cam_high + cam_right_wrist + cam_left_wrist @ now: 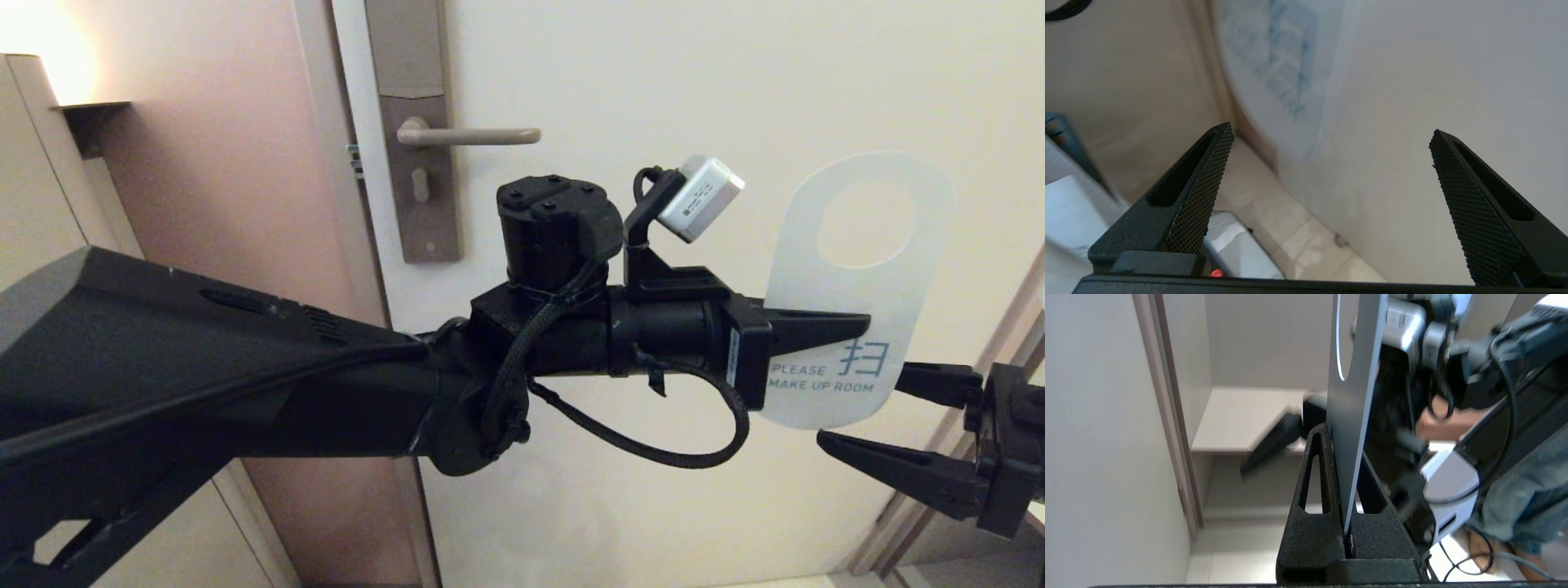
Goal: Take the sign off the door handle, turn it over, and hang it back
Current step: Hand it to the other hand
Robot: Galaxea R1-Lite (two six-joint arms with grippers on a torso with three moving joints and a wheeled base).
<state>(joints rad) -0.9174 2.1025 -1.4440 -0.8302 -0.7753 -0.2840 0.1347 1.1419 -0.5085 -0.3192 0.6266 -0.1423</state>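
Note:
The sign (841, 282) is off the door handle (469, 135) and held upright in the air to its right, its white "PLEASE MAKE UP ROOM" side facing me, oval hole at the top. My left gripper (857, 327) is shut on the sign's lower part. In the left wrist view the sign (1353, 396) stands edge-on between the shut black fingers (1314, 477). My right gripper (878, 412) is open just right of and below the sign's bottom edge, touching nothing. In the right wrist view the sign's blurred blue print (1286, 65) lies beyond the spread fingertips (1208, 179).
The handle sits on a tall grey-brown lock plate (416, 122) on the cream door (653, 82). A pinkish wall (212, 147) and a lit shelf (90, 106) lie to the left. A person's legs (1515, 498) show in the left wrist view.

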